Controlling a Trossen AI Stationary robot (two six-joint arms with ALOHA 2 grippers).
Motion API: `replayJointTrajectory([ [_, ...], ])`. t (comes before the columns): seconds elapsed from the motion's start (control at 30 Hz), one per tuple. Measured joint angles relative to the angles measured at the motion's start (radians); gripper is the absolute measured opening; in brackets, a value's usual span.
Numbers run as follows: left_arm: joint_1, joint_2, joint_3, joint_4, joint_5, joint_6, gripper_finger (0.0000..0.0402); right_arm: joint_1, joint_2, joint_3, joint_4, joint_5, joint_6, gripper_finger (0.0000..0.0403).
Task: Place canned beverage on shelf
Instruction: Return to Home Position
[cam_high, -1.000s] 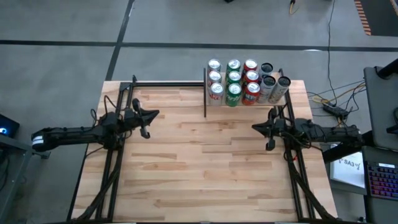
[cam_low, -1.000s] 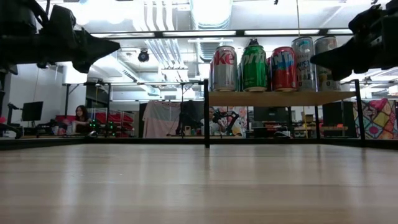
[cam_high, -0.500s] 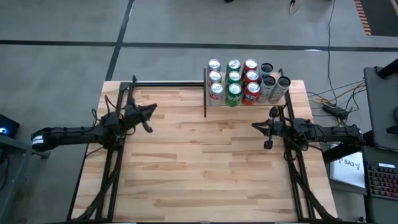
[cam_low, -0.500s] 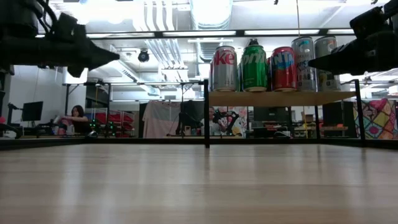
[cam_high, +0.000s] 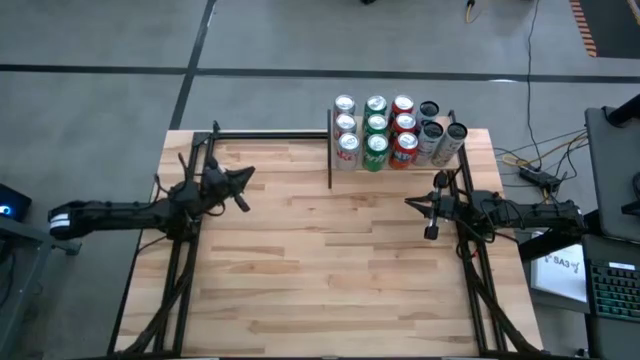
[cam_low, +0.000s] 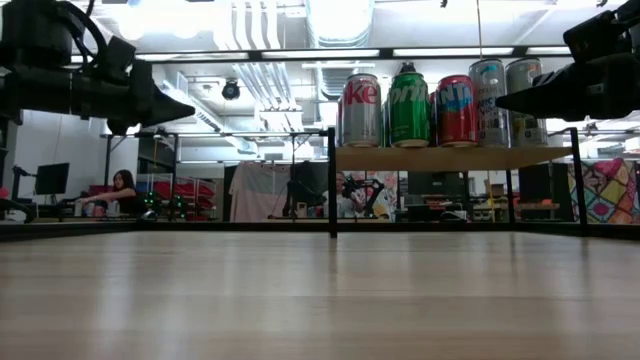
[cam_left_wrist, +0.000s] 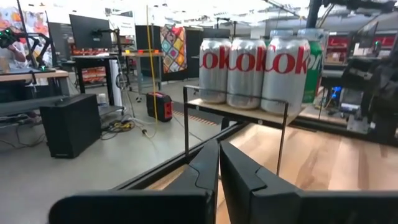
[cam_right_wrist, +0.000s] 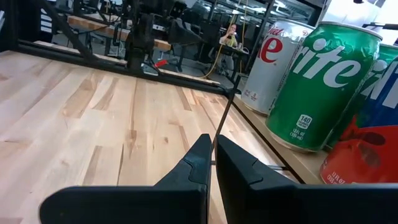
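Observation:
Several beverage cans (cam_high: 375, 130) stand upright in rows on the shelf (cam_low: 450, 157), a light wood board on thin black posts at the table's far edge, right of centre. They are silver, green and red, with darker ones at the right end. My left gripper (cam_high: 248, 173) hovers shut over the table's left side, pointing level toward the shelf; its wrist view shows the silver cans (cam_left_wrist: 249, 62) ahead. My right gripper (cam_high: 408, 203) hovers shut over the right side, just near of the shelf, beside a green can (cam_right_wrist: 317, 87). Neither gripper holds anything.
The striped wooden tabletop (cam_high: 330, 260) lies bare between the arms. Black frame rails run along the far edge (cam_high: 270, 135) and down both sides. The shelf's left post (cam_low: 331, 180) stands up from the table. A person (cam_low: 125, 185) sits in the room far behind.
My left gripper has sunk a little and swung its tip toward the table's far edge, toward the shelf, staying shut. My right gripper has rolled about its own line from tilted to level, staying where it was and shut. The cans have not moved.

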Motion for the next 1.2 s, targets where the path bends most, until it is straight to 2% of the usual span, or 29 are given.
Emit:
replayJointTrajectory([
  [0.43,0.0,0.078,0.0,0.001,0.001,-0.002,0.0,0.0,0.0,-0.002,0.01,0.001,0.0,0.0012],
  [0.53,0.0,0.095,0.0,0.008,0.0,0.075,0.0,0.0,0.0,-0.002,0.012,0.001,0.0,0.0012],
  [0.6,0.0,0.102,0.001,0.019,-0.001,0.052,0.0,0.0,0.0,-0.002,0.012,0.001,0.0,0.0012],
  [0.73,0.003,0.092,0.01,0.068,-0.015,-0.02,0.0,0.0,0.0,-0.002,0.013,0.001,0.0,0.0012],
  [0.9,0.002,0.073,0.008,0.132,0.019,-0.034,0.0,0.0,0.0,-0.002,0.014,0.001,0.0,0.0012],
  [1.07,0.002,0.031,0.01,0.184,0.099,-0.031,0.0,0.0,0.0,-0.002,0.014,0.001,0.0,0.0012],
  [1.2,0.002,-0.016,0.017,0.183,0.106,-0.013,0.0,0.0,0.0,-0.002,0.015,0.0,0.0,0.0012],
])
